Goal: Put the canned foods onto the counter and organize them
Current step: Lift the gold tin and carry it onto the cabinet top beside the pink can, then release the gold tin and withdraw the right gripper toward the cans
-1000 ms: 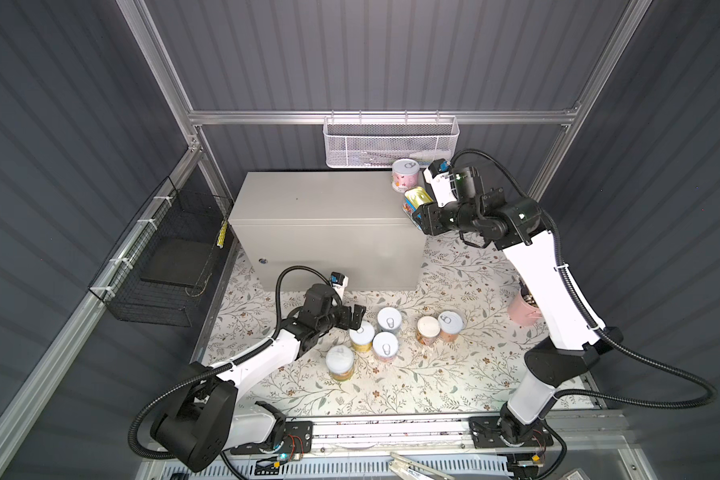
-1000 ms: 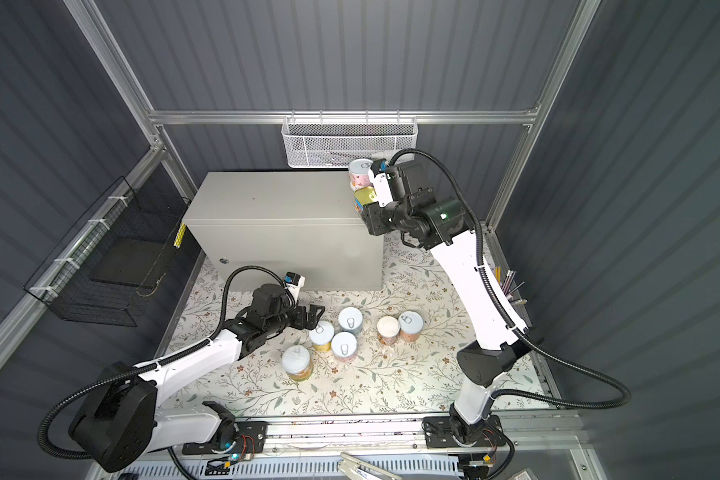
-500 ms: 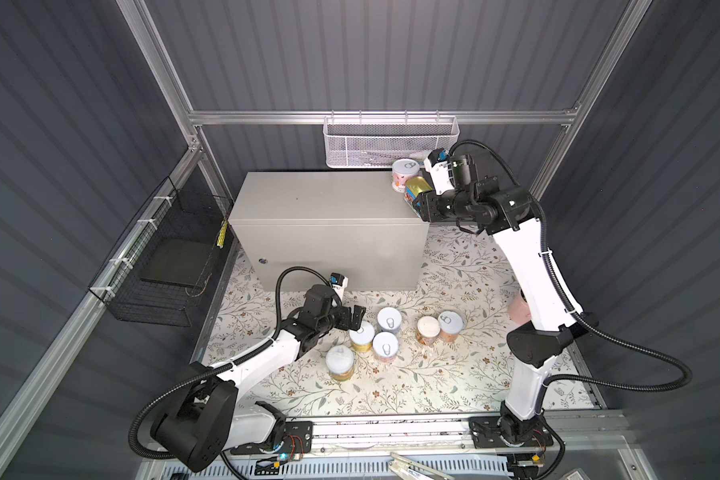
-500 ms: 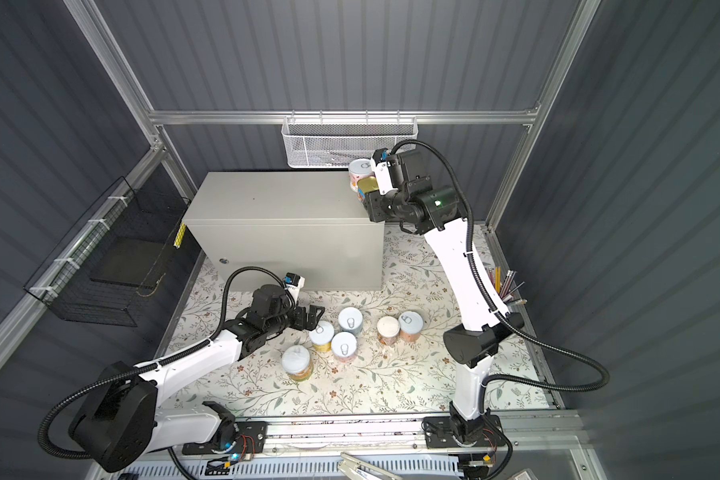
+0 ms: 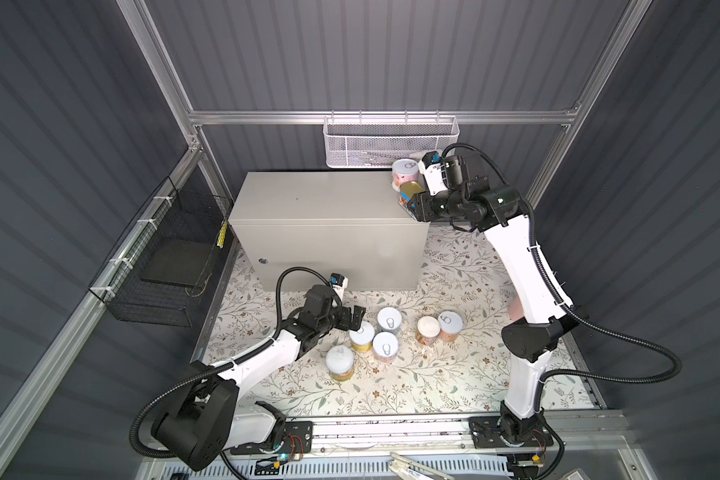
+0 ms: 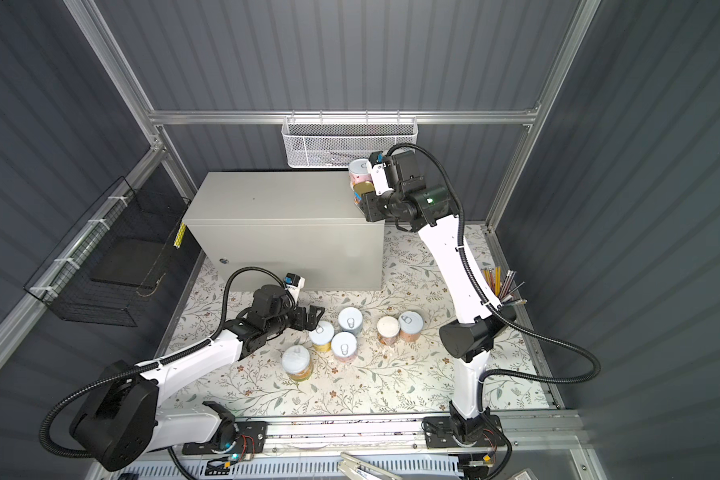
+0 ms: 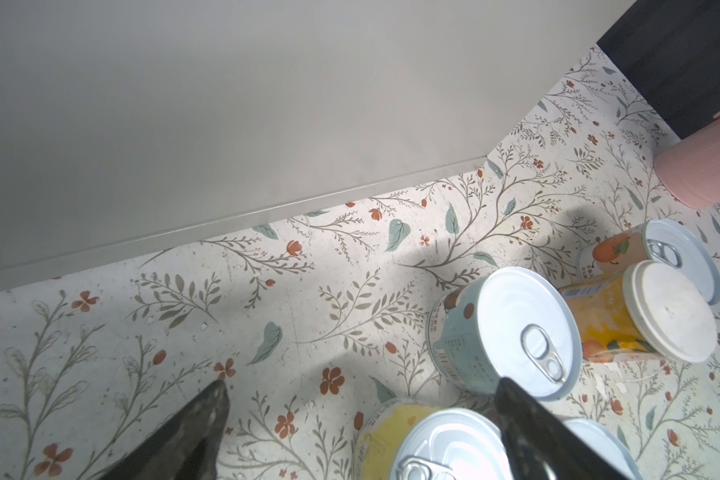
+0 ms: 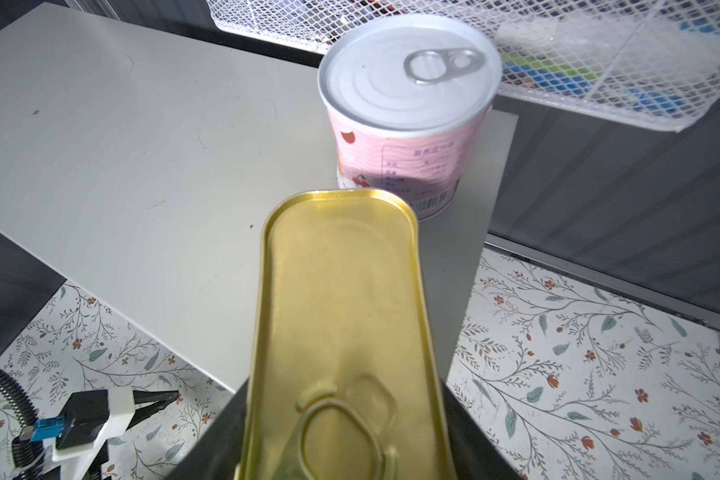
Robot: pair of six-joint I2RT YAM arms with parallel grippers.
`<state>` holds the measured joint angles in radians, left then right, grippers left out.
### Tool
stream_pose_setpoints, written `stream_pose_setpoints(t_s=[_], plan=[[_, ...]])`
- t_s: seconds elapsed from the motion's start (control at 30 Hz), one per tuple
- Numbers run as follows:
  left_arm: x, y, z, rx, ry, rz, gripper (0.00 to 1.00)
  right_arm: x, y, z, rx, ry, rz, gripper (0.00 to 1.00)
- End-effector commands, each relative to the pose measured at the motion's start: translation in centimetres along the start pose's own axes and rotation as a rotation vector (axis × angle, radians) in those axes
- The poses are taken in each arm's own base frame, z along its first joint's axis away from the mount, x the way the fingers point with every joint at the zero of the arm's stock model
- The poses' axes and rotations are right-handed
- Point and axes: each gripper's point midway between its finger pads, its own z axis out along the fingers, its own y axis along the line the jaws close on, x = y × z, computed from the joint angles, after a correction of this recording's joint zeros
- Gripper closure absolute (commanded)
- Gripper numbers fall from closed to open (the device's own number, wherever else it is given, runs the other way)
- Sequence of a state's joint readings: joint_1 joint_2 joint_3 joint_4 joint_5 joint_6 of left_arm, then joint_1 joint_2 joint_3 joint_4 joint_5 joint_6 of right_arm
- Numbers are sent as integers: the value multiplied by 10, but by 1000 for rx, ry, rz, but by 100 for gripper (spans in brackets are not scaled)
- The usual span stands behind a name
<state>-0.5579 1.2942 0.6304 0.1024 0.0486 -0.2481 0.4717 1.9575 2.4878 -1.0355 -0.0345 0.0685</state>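
At the grey counter, right fingers pinch the gold tin beside a pink can; left fingers spread wide.

Free room: counter top mostly bare, far right corner crowded.
Open surface runs left of the pink can and gold-topped tin, which the right gripper clamps at the right edge. White mesh basket hangs low over the back edge there. Below, a bare strip of floral mat separates counter front from the six clustered cans.
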Motion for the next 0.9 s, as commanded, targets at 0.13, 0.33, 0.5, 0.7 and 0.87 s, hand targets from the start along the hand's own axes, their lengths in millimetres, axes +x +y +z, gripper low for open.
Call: stream_pose_setpoints(t_s=[0.13,0.33,0.5,0.7,0.87], plan=[[5,-1,2,6,9,-9,0,-21,0,-6,-14,-80,-12,22],[5,-3,1,16,6,-13,0,-30,5,-25,-33,-127,0,9],[4,-3,0,18,-1,-16,0,-30,1,-47,-7,-165,0,5],[3,-6,-2,33,-14,-21,0,-16,-8,-73,44,-150,-16,1],[1,-11,-4,63,-20,-29,0,9,-12,-98,64,-147,16,1]])
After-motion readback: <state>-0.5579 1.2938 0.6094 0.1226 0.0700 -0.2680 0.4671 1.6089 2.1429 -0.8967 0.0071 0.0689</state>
